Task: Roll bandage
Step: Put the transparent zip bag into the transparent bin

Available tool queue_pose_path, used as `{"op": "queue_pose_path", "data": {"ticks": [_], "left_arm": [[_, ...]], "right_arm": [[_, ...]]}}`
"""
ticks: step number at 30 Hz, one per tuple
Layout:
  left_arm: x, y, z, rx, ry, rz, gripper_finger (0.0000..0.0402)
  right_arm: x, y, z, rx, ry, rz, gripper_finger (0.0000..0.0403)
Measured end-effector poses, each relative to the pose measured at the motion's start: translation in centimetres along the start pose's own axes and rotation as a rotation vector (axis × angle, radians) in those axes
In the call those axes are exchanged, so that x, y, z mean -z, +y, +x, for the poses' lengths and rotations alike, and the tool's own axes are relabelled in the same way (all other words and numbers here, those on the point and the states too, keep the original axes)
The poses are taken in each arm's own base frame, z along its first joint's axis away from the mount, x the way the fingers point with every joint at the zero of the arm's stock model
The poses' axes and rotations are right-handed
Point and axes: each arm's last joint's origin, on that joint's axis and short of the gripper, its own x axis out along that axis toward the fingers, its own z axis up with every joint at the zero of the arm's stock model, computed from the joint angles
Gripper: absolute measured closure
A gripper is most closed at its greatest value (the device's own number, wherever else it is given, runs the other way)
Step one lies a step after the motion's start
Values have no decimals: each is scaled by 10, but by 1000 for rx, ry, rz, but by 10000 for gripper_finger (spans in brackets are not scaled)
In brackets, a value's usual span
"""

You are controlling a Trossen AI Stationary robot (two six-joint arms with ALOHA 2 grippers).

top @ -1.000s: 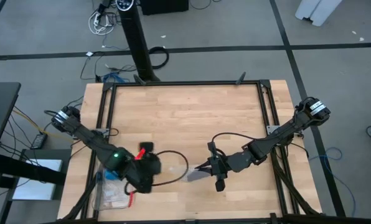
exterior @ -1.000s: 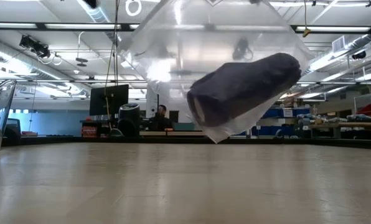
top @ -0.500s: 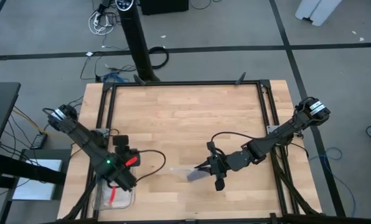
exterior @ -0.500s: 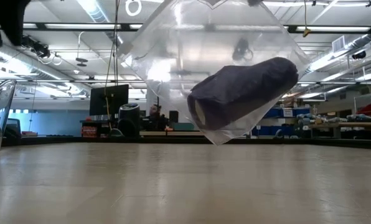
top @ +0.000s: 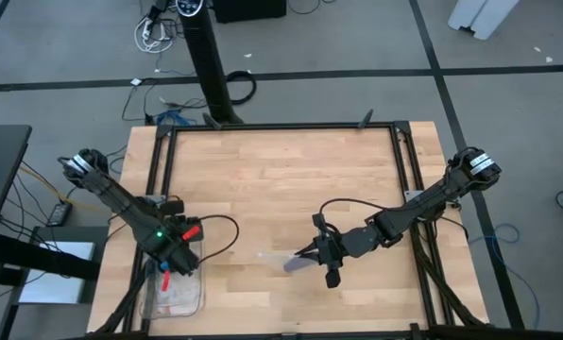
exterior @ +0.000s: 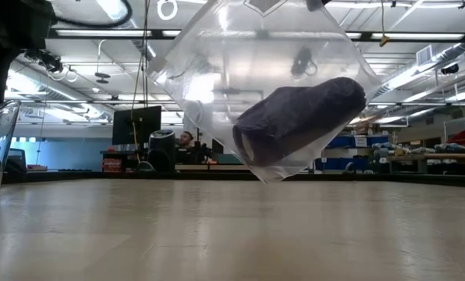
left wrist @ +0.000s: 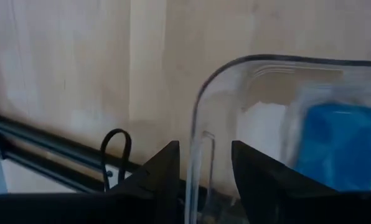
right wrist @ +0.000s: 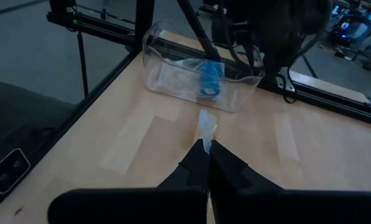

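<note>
From above, your right gripper (top: pixel 305 256) sits near the table's (top: pixel 291 179) front middle, fingers pinched on a clear bag (top: pixel 286 262); your left gripper (top: pixel 176 260) hovers over the clear tray (top: pixel 176 300) at the front left corner. At table level, the bandage (exterior: pixel 299 119) hangs rolled inside that bag, off the wood. Your left wrist shows spread fingers (left wrist: pixel 164 174) straddling the tray's rim, a light-blue roll (left wrist: pixel 335 143) inside
</note>
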Motion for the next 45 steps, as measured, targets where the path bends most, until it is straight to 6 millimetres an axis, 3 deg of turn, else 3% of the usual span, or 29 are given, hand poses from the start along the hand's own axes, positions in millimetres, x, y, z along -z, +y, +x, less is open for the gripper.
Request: {"op": "queue_pose_path", "data": {"ticks": [13, 16, 21, 24, 34, 45], "left_arm": [[-9, -3, 33, 48, -44, -28, 252], [-14, -5, 40, 89, -85, -37, 282], [-24, -4, 42, 141, -127, -56, 371], [-32, -4, 43, 181, -158, -73, 388], [-75, 5, 42, 229, -459, -96, 388], [-126, 18, 74, 229, -573, 12, 389]], "right_arm": [[0, 0, 0, -7, 4, -6, 403], [0, 0, 0, -8, 4, -6, 403], [0, 1, 0, -11, 2, -8, 403], [0, 4, -1, -14, 1, -12, 403], [1, 21, -11, 18, 29, -56, 403], [-19, 36, -55, 94, -28, -82, 403]]}}
